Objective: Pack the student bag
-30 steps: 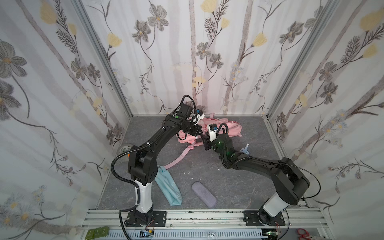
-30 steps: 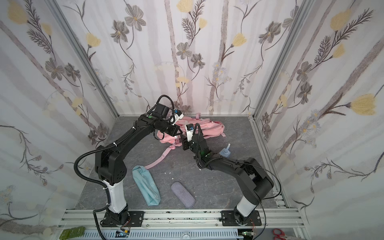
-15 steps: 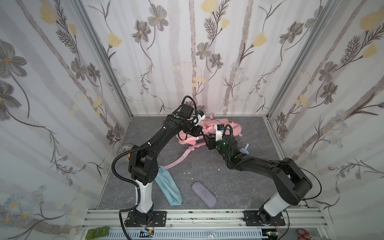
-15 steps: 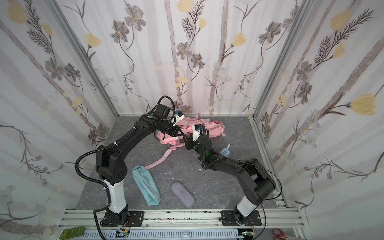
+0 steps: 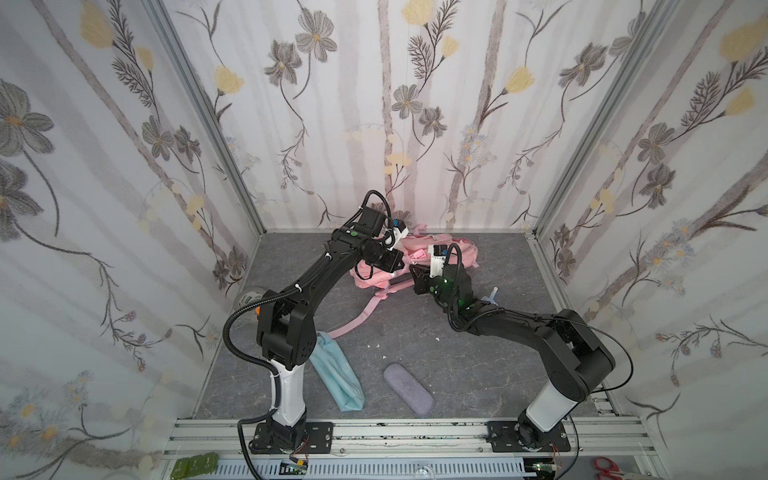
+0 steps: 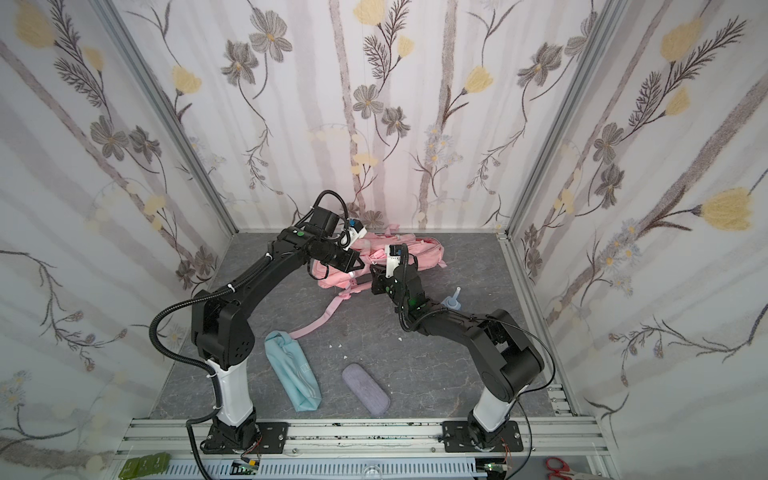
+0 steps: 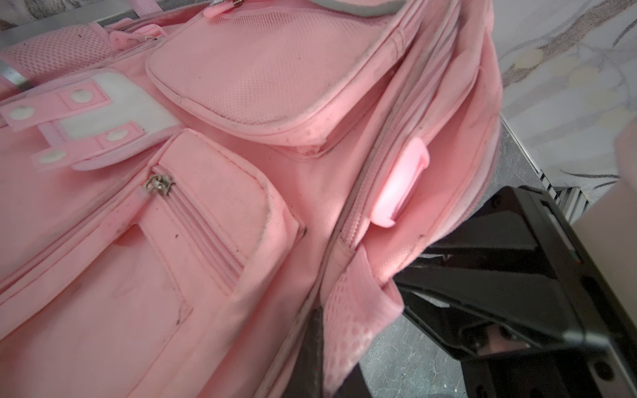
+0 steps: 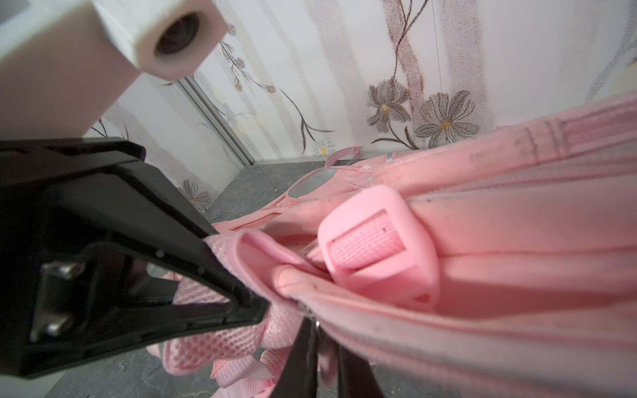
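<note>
The student bag [image 5: 457,249] [image 6: 424,253], pink with zipped pockets, lies at the back of the grey floor in both top views. My left gripper [image 5: 397,266] [image 6: 359,266] [image 7: 324,330] is shut on the bag's pink mesh edge [image 7: 348,310]. My right gripper [image 5: 413,274] [image 6: 372,276] [image 8: 320,344] meets it from the other side. It is shut on a small pink tab by the zip on the bag's rim [image 8: 448,330]. A pink buckle [image 8: 375,251] sits just above that rim. The two grippers nearly touch.
A light-teal pouch [image 5: 338,376] [image 6: 293,374] and a purple case [image 5: 407,388] [image 6: 365,388] lie near the front. A pale blue item with a white spout [image 5: 490,297] stands behind my right arm. The bag's strap [image 5: 357,320] trails forward. A tape roll [image 5: 249,299] sits by the left wall.
My right gripper has edged in toward the bag's rim and closed its jaws there. The left arm has kept its hold and place.
</note>
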